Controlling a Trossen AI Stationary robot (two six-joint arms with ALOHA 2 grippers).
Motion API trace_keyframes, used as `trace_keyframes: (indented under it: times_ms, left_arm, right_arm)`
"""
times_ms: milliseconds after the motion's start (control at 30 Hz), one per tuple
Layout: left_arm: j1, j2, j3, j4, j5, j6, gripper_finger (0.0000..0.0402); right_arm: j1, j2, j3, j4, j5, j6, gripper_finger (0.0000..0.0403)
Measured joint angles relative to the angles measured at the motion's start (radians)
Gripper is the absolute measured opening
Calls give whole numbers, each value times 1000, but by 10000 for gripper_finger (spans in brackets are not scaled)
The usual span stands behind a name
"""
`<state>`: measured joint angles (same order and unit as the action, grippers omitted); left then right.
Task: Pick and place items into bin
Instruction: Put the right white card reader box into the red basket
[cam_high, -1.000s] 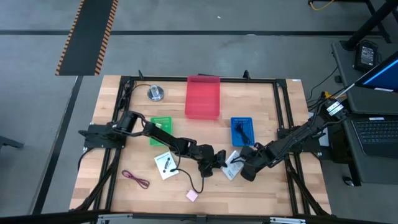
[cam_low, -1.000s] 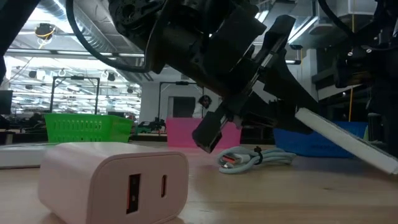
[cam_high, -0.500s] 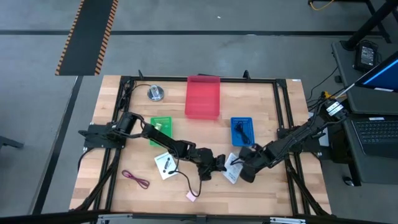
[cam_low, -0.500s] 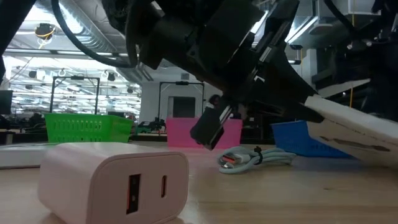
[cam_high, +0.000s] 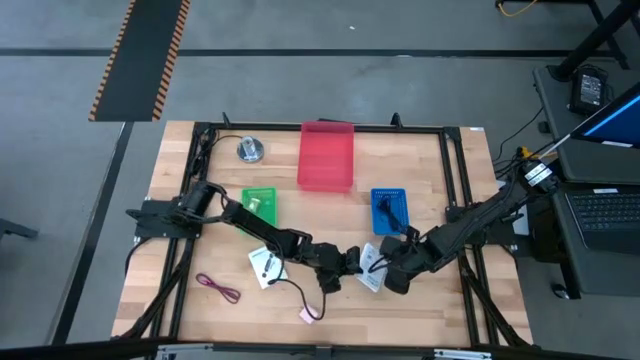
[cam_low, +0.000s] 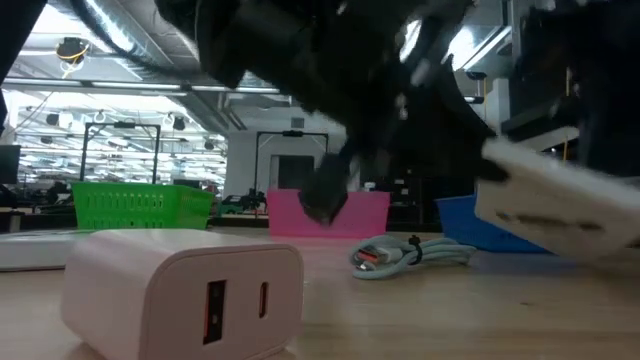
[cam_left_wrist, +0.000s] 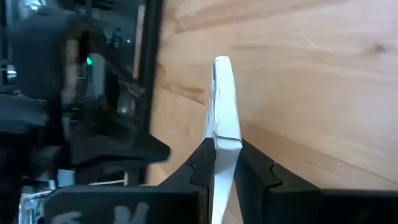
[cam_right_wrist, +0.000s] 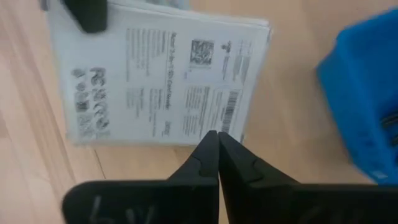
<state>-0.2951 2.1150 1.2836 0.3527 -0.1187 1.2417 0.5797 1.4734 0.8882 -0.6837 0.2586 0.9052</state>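
White, thin, stiff printed card (cam_left_wrist: 222, 112) is pinched edge-on in my left hand (cam_left_wrist: 225, 163); light, slippery, so I grip deep.

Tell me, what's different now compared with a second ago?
The left hand has closed on the edge of the white card and lifted it off the table; in the low view the card, tilted before, still slopes down to the right. The right hand stayed shut beside it. The pink charger, grey cable and bins have not moved.
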Motion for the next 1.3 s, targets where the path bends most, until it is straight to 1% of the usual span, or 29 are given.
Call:
trace_keyframes:
  times_ms: [133, 233, 333, 433, 600, 667, 800, 967, 1033, 1133, 1233, 1300]
  left_arm:
    - [-3, -69, 0, -59, -19, -52, 33]
    - [-9, -127, 0, -93, -38, -84, 33]
    - [-16, -185, 1, -126, -82, -101, 33]
    - [-15, -244, 1, -180, -123, -144, 32]
    - [5, -337, 2, -326, -181, -270, 32]
    - [12, -365, -11, -365, -217, -309, 32]
    - [33, -408, -51, -364, -309, -316, 32]
    - [76, -448, -99, -373, -445, -336, 32]
    - [98, -457, -102, -377, -460, -345, 32]
    - [132, -466, -104, -383, -511, -349, 32]
    - [180, -466, -104, -388, -558, -349, 32]
    - [219, -466, -104, -388, -567, -375, 32]
  right_arm:
    - [14, 0, 63, -49, 61, -75, 0]
    - [43, -3, 98, -68, 136, -147, 0]
    - [78, -35, 116, -68, 206, -204, 0]
    - [120, -87, 111, -72, 287, -211, 0]
    - [184, -174, 62, -62, 415, -208, 0]
    - [200, -193, 30, -32, 477, -208, 0]
    - [214, -203, -53, 31, 550, -205, 0]
    - [213, -203, -163, 189, 577, -205, 0]
    - [213, -204, -202, 265, 630, -213, 0]
    - [213, -206, -244, 350, 724, -254, 0]
    - [212, -209, -273, 413, 801, -317, 0]
    - [213, -209, -278, 431, 854, -343, 0]
